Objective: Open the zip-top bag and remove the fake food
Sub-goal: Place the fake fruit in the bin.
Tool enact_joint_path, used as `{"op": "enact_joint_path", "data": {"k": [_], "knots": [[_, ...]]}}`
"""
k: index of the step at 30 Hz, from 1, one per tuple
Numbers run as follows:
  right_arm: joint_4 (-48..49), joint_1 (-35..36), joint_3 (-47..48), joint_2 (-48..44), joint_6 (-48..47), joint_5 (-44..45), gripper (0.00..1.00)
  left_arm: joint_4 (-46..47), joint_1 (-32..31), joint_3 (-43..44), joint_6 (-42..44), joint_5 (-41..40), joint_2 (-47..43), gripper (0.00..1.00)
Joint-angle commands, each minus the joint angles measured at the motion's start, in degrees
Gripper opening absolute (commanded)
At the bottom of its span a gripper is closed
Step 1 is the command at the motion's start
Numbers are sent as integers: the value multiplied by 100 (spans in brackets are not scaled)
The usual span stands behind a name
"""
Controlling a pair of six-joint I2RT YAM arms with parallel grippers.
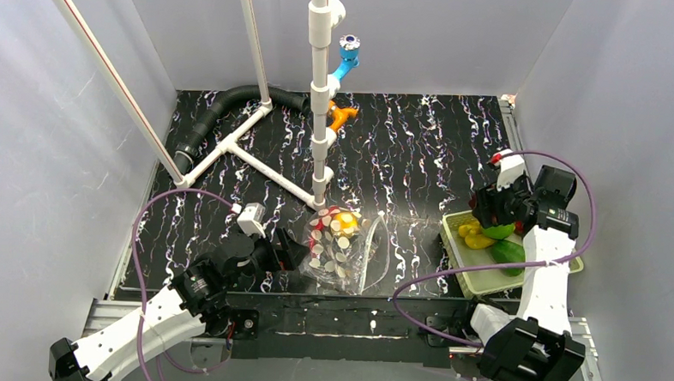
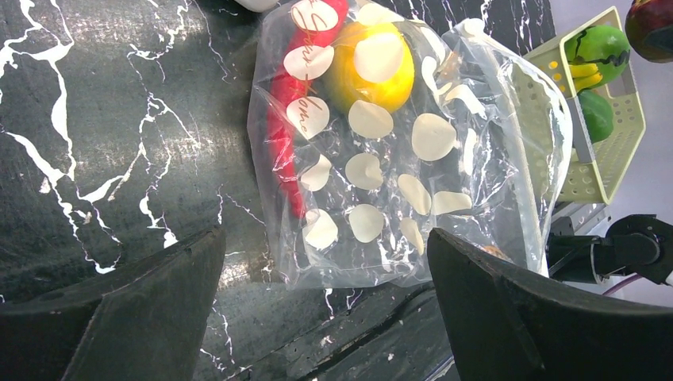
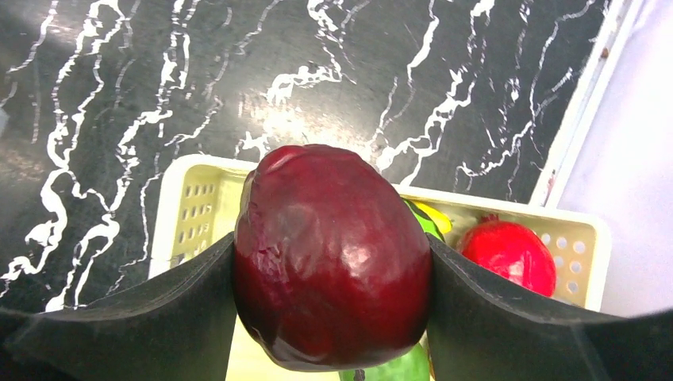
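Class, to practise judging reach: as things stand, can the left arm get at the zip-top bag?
Probably yes: the left claw stands open and empty right before the zip-top bag, with nothing lying between them.

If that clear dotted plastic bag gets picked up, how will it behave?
Probably floppy: the clear dotted plastic bag is wrinkled, so it should fold. The yellow round fruit and long red piece crowd one end, likely dragging it down.

Black table veined with white. Clear zip-top bag printed with whitish round dots, red and yellow fake food inside. Glossy dark red fruit. Pale yellow-green basket, perforated, holding green, yellow, red pieces. Blue fitting, orange fitting.
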Motion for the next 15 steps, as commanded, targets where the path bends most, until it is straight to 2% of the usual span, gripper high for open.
{"op": "enact_joint_path", "data": {"k": [1,6,15], "knots": [[355,-110,-68,90,75,654,26,-129,28,-6,35,-30,-39,98],[453,-360,-112,151,15,1013,27,-197,26,29,39,-28,-51,98],[1044,-1085,-455,-307,233,1355,27,-184,28,38,56,-19,-10,98]]}}
